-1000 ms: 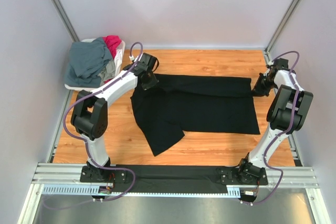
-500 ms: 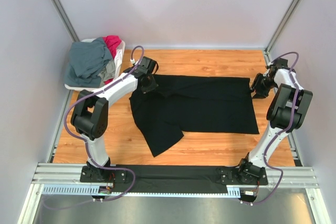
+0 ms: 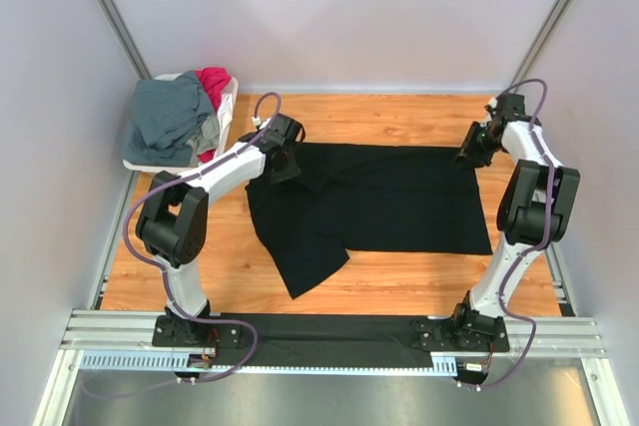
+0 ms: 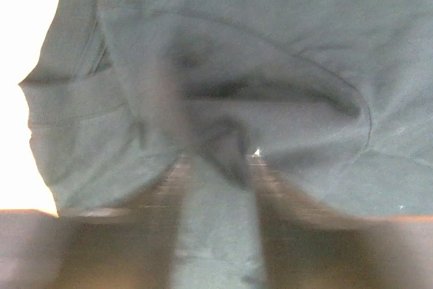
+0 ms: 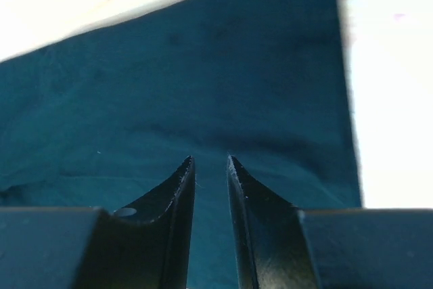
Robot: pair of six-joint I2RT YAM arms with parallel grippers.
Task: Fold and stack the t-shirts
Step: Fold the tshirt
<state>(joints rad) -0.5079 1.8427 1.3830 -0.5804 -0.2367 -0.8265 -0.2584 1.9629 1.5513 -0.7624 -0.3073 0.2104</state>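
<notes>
A black t-shirt (image 3: pixel 389 197) lies folded in half lengthwise on the wooden table, one sleeve pointing toward the near left. My left gripper (image 3: pixel 283 154) rests on its far left shoulder. In the left wrist view the left gripper (image 4: pixel 218 160) is blurred, its fingers apart, with a raised ridge of cloth at their tips. My right gripper (image 3: pixel 469 153) hovers at the shirt's far right corner. The right wrist view shows that gripper (image 5: pixel 211 158) open by a narrow gap above the cloth (image 5: pixel 169 86), holding nothing. A slate grey-blue t-shirt (image 3: pixel 168 119) and a magenta-red t-shirt (image 3: pixel 213 81) are heaped in the basket.
The white plastic basket (image 3: pixel 229 107) stands at the far left corner, just beside my left arm. Grey walls close in the table on three sides. Bare wood (image 3: pixel 399 112) shows behind the shirt and along the near edge (image 3: pixel 419 281).
My right gripper has left the shirt's right edge and moved away from me to its far right corner. My left gripper's fingers have parted, and it has shifted slightly toward me.
</notes>
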